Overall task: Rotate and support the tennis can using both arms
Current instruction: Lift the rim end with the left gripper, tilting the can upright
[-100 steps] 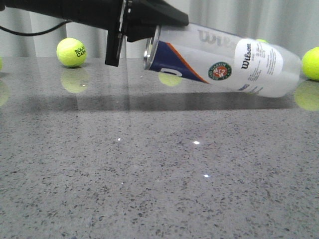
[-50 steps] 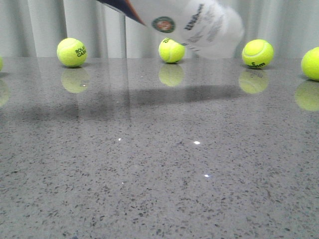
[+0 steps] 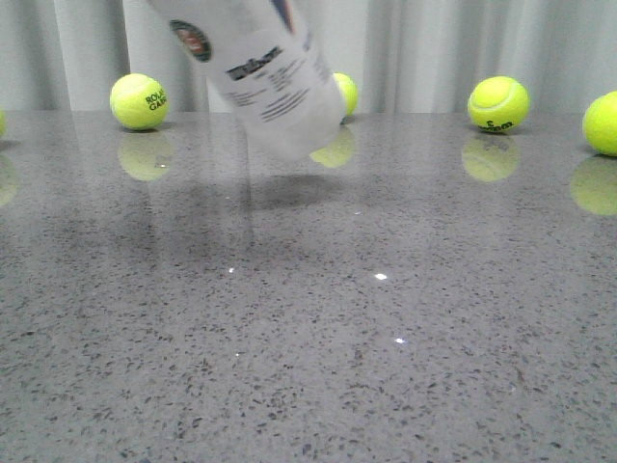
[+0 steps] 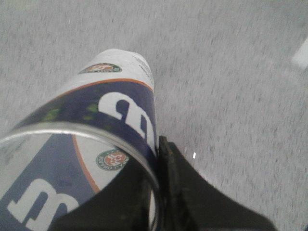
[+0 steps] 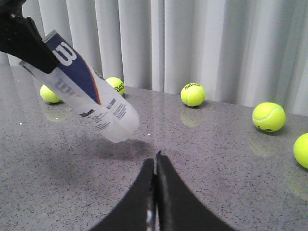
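Hanging in mid-air over the grey speckled table (image 3: 386, 347), the tennis can (image 3: 265, 82) was tilted steeply, its closed clear end pointing down and clear of the surface, its upper part running out of the front view. And what a grip from the left gripper (image 4: 156, 192): its black fingers (image 4: 180, 183) were clamped on the can's open metal rim, one finger inside the tube and one outside, with the navy and orange band and the round emblem right beside them in the left wrist view. From the right wrist view the can (image 5: 89, 96) slanted down from that same black gripper (image 5: 26, 43) gripping its top, the white printed label facing the camera, a soft shadow on the table under its lower end. The right gripper (image 5: 155, 166) was held above the table and well apart from the can, its two tapered fingers pressed together with nothing between them. Behind it all, yellow-green tennis balls (image 3: 497, 104) were strung out along the far edge of the table in front of a pale curtain (image 5: 216, 43), each one mirrored in the polished top.
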Controlling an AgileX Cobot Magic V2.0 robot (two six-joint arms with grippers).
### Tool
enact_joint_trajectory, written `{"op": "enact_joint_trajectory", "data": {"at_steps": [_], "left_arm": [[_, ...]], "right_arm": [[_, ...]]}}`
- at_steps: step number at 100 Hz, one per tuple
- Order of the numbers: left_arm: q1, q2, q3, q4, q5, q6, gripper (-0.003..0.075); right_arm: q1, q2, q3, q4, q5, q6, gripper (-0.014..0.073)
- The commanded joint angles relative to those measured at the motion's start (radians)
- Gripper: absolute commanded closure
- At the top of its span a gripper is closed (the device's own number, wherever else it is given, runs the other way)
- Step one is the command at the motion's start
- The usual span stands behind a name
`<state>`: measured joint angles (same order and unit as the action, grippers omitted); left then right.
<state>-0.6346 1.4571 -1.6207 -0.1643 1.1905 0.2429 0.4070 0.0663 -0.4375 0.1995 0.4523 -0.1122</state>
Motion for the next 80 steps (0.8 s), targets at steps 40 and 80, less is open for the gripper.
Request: {"op": "enact_joint_trajectory", "data": {"at_steps": [40, 80], "left_arm": [[-0.011, 0.111, -0.179, 0.036, 0.087, -0.035, 0.0739], [-0.006, 0.134, -0.179, 0.032, 0.087, -0.011, 0.0612]], "right_arm": [[-0.007, 0.011, -0.022, -0.001, -0.072, -0.003, 0.0653], [-0.007, 0.011, -0.022, -0.001, -0.072, -0.003, 0.0653]]}}
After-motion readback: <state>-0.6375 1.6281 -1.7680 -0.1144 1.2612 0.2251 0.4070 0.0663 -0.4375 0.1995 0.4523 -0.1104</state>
